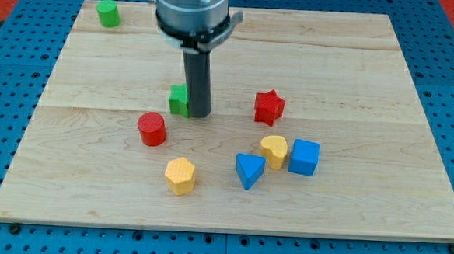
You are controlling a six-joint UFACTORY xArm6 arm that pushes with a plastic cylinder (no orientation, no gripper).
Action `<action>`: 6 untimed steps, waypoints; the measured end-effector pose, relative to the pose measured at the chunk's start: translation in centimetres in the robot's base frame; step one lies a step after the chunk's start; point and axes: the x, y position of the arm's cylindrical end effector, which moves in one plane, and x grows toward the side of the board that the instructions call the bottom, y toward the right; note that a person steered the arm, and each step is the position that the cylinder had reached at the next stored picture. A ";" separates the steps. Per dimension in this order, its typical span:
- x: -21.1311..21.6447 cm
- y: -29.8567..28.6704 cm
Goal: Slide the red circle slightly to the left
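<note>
Writing: none legible on blocks or board.
Board [354,79]: pale wooden planks, grain running across the view; blue pegboard around it.
Red circle [152,128]: short upright cylinder, smooth, round so no clear long axis; left of centre.
My tip [197,113]: dark straight rod, no jaws to open or close, holds nothing; up-right of the red circle, apart from it, touching or just beside the green block [179,100], partly hidden, shape unclear.
Green cylinder [107,13]: top left corner.
Red star [268,106]: right of my tip.
Lower cluster: yellow hexagon [180,175]; blue triangle [249,170], yellow heart [274,150], blue cube [304,157] close together.

Mount [192,12]: grey metal cylinder — dark band, bracket at its side
Rod: straight, dark
My tip [198,114]: blunt — dark
</note>
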 end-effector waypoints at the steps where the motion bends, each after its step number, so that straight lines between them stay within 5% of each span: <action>1: -0.3 1.6; 3: 3.5 -1.2; 6: 3.5 -7.6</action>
